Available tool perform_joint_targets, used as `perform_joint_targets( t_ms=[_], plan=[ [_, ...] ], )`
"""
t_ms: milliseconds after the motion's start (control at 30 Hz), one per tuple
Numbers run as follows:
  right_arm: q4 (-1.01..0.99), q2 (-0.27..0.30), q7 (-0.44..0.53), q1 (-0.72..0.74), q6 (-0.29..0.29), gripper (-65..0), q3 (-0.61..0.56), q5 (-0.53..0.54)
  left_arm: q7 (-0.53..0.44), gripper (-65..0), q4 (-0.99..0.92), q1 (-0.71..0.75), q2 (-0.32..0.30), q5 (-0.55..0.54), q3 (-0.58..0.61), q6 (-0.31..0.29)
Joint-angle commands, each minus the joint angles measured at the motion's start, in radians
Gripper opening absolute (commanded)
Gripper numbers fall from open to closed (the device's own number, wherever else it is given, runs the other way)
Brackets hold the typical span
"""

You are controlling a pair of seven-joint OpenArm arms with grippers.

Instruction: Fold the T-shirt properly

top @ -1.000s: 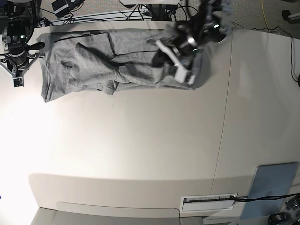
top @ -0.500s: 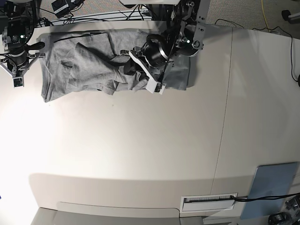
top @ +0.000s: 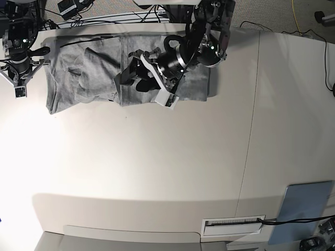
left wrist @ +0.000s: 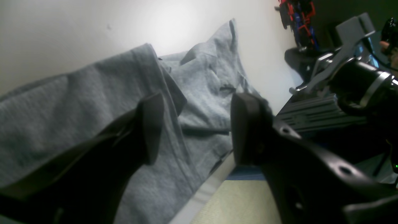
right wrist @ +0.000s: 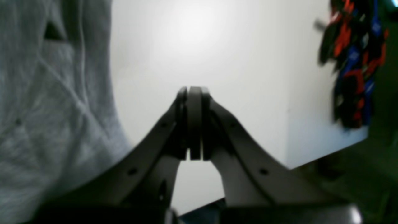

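The grey T-shirt (top: 89, 78) lies crumpled along the table's far edge, its right part folded over to the left. My left gripper (top: 134, 79) hangs open over the shirt's middle. In the left wrist view its fingers (left wrist: 152, 124) stand wide apart, with only the T-shirt (left wrist: 202, 81) below them and nothing held. My right arm (top: 18, 49) stands at the shirt's left end. My right gripper (right wrist: 190, 124) is shut and empty over bare table, with the T-shirt (right wrist: 46, 109) beside it.
A blue-grey flat panel (top: 306, 209) lies at the near right corner, next to a white slotted strip (top: 233, 225). A seam (top: 251, 130) runs down the table (top: 157, 167). Cables (top: 104, 18) lie beyond the far edge, and red and blue wires (right wrist: 348, 62) hang past the table's side.
My left gripper carried the shirt's right end leftward over the rest, then opened and let it go. The right arm stayed still.
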Motion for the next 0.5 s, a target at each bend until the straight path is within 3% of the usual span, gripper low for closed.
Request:
perform_joint_targets(
  t_ms=[0, 100, 200, 267, 467],
  plan=[
    [0.013, 0.021, 0.021, 0.003, -0.015, -65.0, 0.011, -0.045, -0.017, -30.2, 0.018, -0.013, 0.011, 0.001, 0.005, -0.009],
    [0.013, 0.021, -0.003, 0.003, -0.03, -65.0, 0.011, -0.125, -0.014, -30.2, 0.018, -0.029, 0.003, 0.038, 0.005, -0.009],
    [0.013, 0.034, -0.054, 0.002, -0.008, -65.0, 0.011, -0.16, -0.006, -30.2, 0.019, -0.042, -0.015, 0.037, 0.005, -0.015],
    [0.013, 0.047, -0.058, 0.002, 0.021, -64.9, 0.011, -0.165, -0.002, -30.2, 0.019, -0.042, -0.02, 0.035, 0.005, -0.068],
    [0.013, 0.059, -0.029, 0.003, 0.082, -48.7, 0.011, -0.152, 0.028, -30.2, 0.02, -0.042, -0.02, -0.002, 0.005, -0.113]
  ],
)
